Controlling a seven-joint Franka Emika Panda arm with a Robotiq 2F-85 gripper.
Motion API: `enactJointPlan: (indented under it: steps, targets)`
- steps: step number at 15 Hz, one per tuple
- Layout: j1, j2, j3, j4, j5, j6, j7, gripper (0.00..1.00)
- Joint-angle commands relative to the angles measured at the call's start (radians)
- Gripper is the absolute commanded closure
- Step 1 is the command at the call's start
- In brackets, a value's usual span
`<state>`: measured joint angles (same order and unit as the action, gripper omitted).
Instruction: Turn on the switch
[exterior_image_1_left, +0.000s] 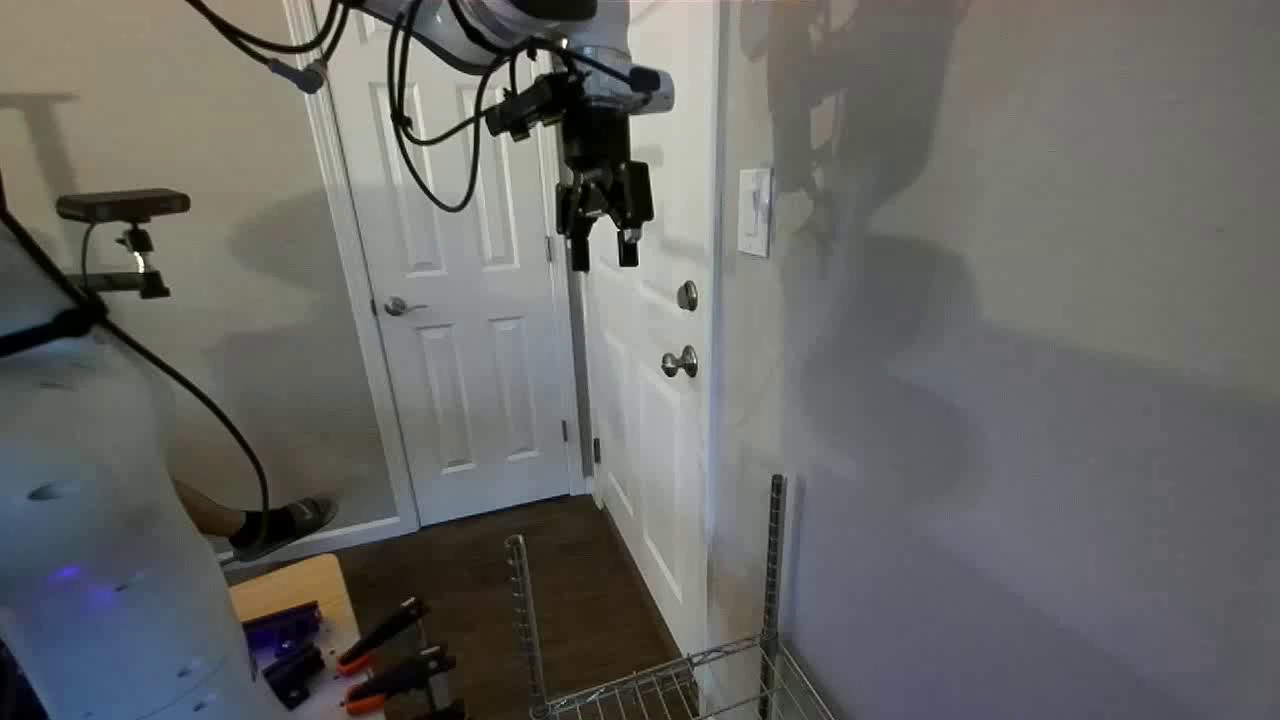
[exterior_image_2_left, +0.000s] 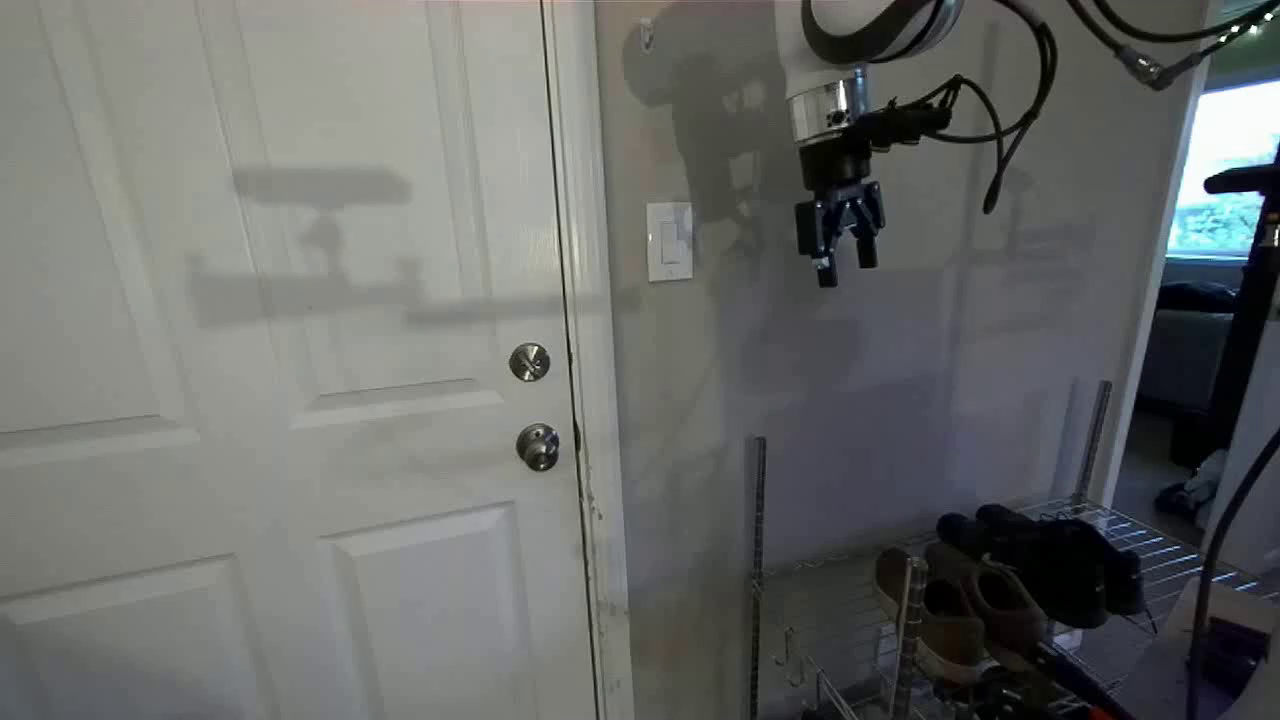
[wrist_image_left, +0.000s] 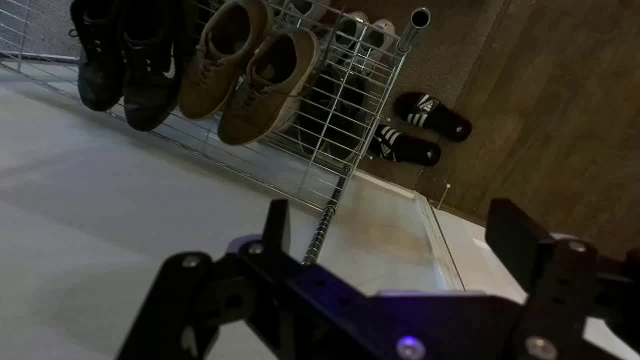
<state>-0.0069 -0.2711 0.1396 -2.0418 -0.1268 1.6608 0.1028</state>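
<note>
The switch is a small white upright plate on the wall beside the white panelled door. It shows in both exterior views, as the switch (exterior_image_1_left: 755, 212) and the switch (exterior_image_2_left: 670, 242). My gripper hangs pointing down, apart from the switch, at about its height, in an exterior view (exterior_image_1_left: 604, 252) and in an exterior view (exterior_image_2_left: 847, 265). The black fingers are spread with nothing between them, as the gripper (wrist_image_left: 391, 212) in the wrist view also shows. The switch is out of sight in the wrist view. Whether its rocker is up or down I cannot tell.
The white door (exterior_image_2_left: 400, 520) has a deadbolt (exterior_image_2_left: 529, 362) and a round knob (exterior_image_2_left: 538, 447). A wire rack (wrist_image_left: 320, 107) with upright posts stands against the wall below, holding brown shoes (wrist_image_left: 260, 95) and black shoes (wrist_image_left: 150, 65). Black sandals (wrist_image_left: 432, 115) lie on the floor.
</note>
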Motion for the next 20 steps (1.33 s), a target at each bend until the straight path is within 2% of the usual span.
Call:
enactJointPlan:
  steps: [1,16,17,20]
  targets:
    - [0.023,0.002,-0.019,0.002,-0.005,-0.003,0.005,0.00]
    - [0.038,0.000,-0.028,0.000,0.006,0.005,-0.008,0.00]
    - [0.040,0.000,-0.030,-0.001,0.010,0.008,-0.007,0.18]
    - [0.045,0.006,-0.037,-0.001,0.019,0.029,-0.018,0.40]
